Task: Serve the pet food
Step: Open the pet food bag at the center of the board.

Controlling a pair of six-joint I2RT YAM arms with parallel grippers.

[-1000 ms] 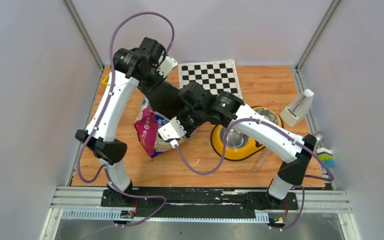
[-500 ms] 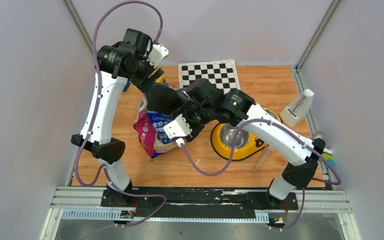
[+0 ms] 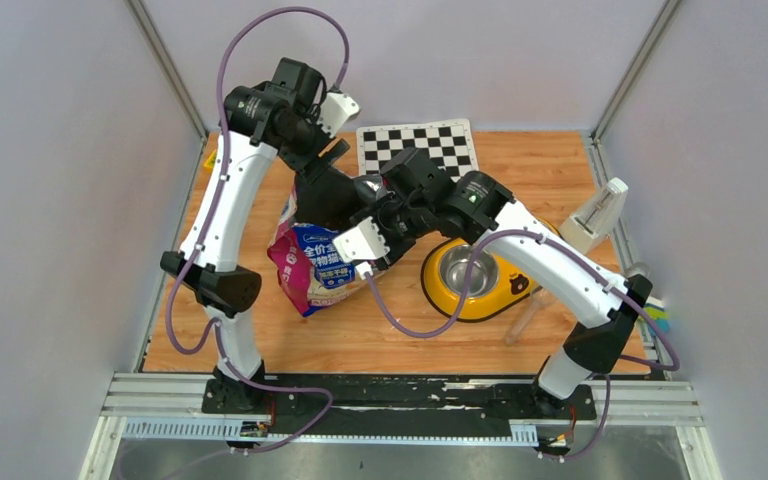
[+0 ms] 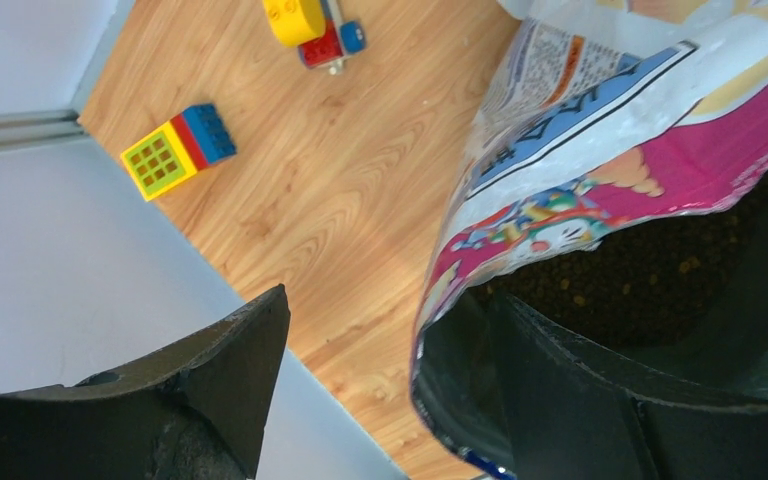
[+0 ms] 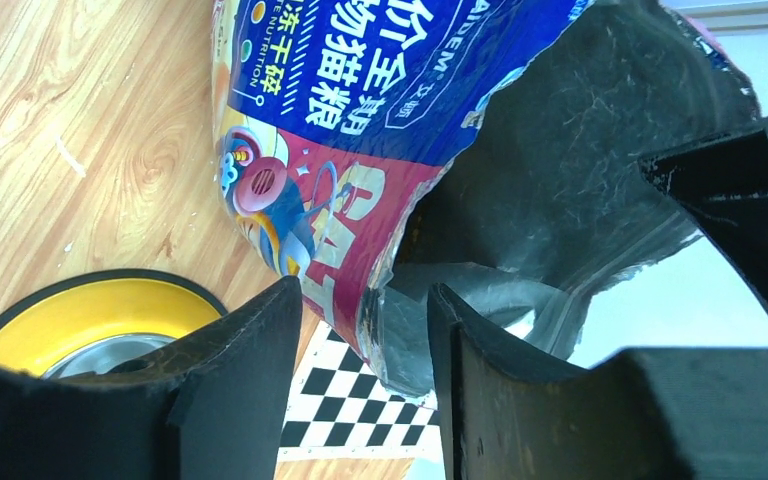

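Note:
The cat food bag [image 3: 312,268] stands on the wooden floor with its top torn open. Dark pet food [image 4: 660,270] shows inside its mouth. My left gripper [image 3: 332,172] [image 4: 390,300] is open wide at the bag's rear rim, one finger inside the mouth and the other outside. My right gripper [image 3: 368,208] [image 5: 365,290] is open too, straddling the bag's [image 5: 360,120] torn edge without pinching it; checkerboard shows through the gap. The yellow double bowl [image 3: 495,302] [image 5: 90,310] sits just right of the bag, and the one steel cup [image 3: 468,270] in view has nothing in it.
A checkerboard sheet [image 3: 420,150] lies at the back. Toy bricks [image 4: 178,150] and a small toy vehicle [image 4: 312,25] lie by the left wall. A white device [image 3: 595,215] and a clear-handled tool [image 3: 525,320] sit on the right side.
Both grippers have gone from shut to open at the bag's mouth. The left arm swung left and came back to the rear rim. The right gripper shifted up and right.

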